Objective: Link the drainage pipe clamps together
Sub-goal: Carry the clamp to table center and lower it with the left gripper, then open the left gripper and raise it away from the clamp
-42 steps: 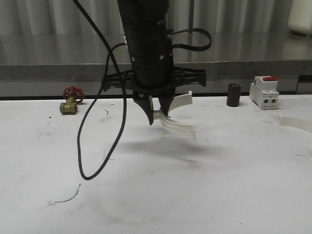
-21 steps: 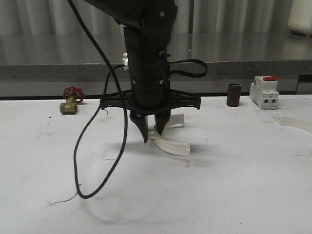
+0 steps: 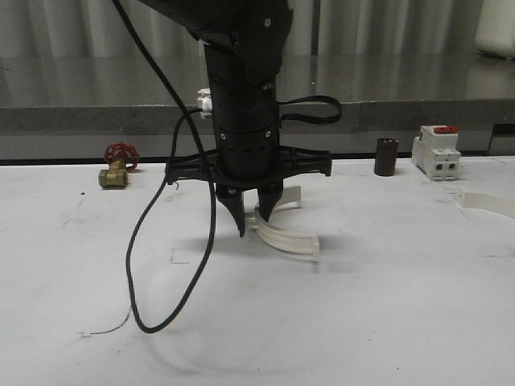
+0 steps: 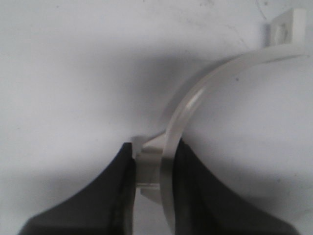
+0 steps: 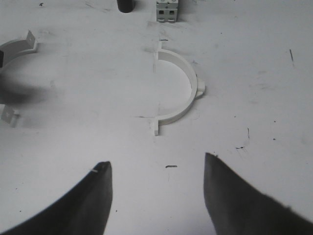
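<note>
Key relation: the second clamp half (image 5: 178,90) lies flat on the desk (image 3: 386,322) ahead of the right hand (image 5: 156,196), centred between its fingers, its straight open side facing left, toward the held half (it sits well apart from the held half, over toward the right edge in the front view).
Long axis: its end tabs line up roughly along the right hand's direction of reach, the arch bulging to one side.
Nearer arm: the right, by my judgement.
Left hand (image 3: 251,219): clamped narrow on the first clamp half (image 3: 288,238), fingers pinching the middle of its arch at the outer block, the arch sweeping out to the side just above or on the desk.
Right hand state: fingers spread wide, gripping nothing, hovering short of its half.
Bystanders: breaker (image 3: 435,151), dark cylinder (image 3: 386,157), red-handled valve (image 3: 117,165) along the back.
</note>
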Controlling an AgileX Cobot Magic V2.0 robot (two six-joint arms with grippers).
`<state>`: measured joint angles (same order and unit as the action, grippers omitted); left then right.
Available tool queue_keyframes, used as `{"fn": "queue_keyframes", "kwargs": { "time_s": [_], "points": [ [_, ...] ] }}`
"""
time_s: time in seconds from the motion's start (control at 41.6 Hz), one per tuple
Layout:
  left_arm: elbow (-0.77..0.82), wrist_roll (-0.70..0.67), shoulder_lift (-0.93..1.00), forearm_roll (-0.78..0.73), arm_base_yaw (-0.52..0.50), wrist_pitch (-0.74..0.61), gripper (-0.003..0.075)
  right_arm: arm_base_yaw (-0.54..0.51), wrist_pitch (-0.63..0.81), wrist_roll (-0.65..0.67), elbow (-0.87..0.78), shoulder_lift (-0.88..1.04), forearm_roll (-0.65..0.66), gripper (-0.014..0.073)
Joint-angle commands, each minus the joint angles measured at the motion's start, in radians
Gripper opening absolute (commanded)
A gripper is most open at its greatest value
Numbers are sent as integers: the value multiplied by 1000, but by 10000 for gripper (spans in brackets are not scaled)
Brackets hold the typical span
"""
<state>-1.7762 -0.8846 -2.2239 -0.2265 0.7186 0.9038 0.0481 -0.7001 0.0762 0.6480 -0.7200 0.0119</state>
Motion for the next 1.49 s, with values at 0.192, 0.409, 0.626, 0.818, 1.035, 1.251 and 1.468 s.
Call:
{"fn": "queue_keyframes", "kwargs": {
  "time_s": [0.192, 0.409, 0.626, 0.818, 1.035, 1.251, 1.468],
  "points": [
    [-31, -18, 32, 1, -7, -9, 36, -5, 51, -6, 33, 0, 13, 445],
    [-31, -18, 20, 5, 1, -9, 38, -5, 51, -6, 33, 0, 13, 445],
    [-31, -18, 20, 3, 1, -9, 193, -5, 51, -6, 33, 0, 13, 445],
    [-39, -18, 26, 9, 1, -6, 336, -5, 51, -6, 33, 0, 13, 445],
    [-41, -18, 99, -89, 1, 31, 340, -5, 51, -6, 33, 0, 13, 445],
    [-41, 260, 269, -91, 1, 34, 335, -5, 51, -6, 33, 0, 13, 445],
    [-16, 476, 489, -54, 35, 56, 335, -5, 51, -6, 33, 0, 13, 445]
  ]
}}
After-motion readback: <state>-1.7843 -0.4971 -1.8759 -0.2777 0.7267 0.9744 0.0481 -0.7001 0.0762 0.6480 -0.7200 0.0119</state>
